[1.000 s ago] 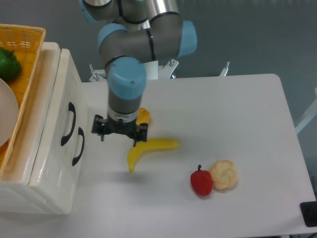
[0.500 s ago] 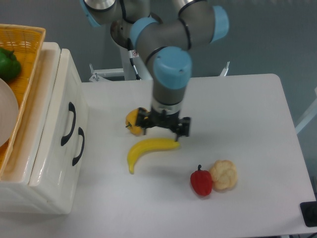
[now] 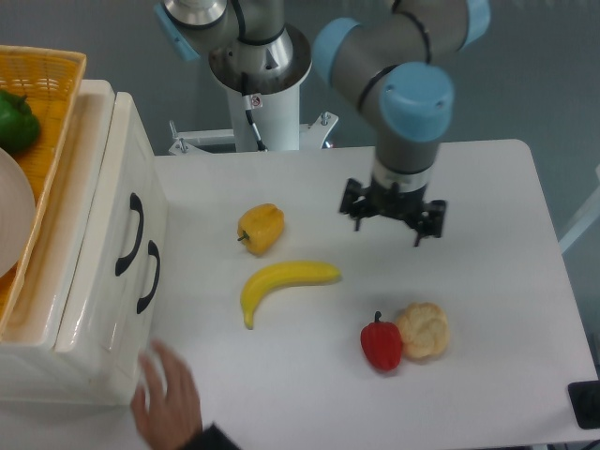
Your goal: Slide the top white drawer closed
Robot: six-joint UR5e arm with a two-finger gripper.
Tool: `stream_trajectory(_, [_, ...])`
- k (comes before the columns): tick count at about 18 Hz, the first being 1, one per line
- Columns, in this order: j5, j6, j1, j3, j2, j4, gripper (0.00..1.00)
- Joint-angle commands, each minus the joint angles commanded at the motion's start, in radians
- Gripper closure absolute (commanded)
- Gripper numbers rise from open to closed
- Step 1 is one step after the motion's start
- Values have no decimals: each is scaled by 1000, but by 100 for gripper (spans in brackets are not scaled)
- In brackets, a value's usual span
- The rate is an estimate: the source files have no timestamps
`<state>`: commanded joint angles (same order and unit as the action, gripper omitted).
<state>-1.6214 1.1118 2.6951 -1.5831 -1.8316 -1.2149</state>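
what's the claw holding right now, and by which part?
Nothing. The claw hangs over bare table, clear of the banana and the yellow pepper; nothing sits between its fingers.

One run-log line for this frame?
gripper: open, empty, above table | top white drawer: flush with cabinet | human hand: near cabinet base

White table [image 3: 487, 187] against a plain grey-blue backdrop, even light.
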Motion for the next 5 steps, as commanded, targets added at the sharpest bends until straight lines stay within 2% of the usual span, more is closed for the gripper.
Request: stream_trajectory(5, [-11,54,71,5,20,2,0])
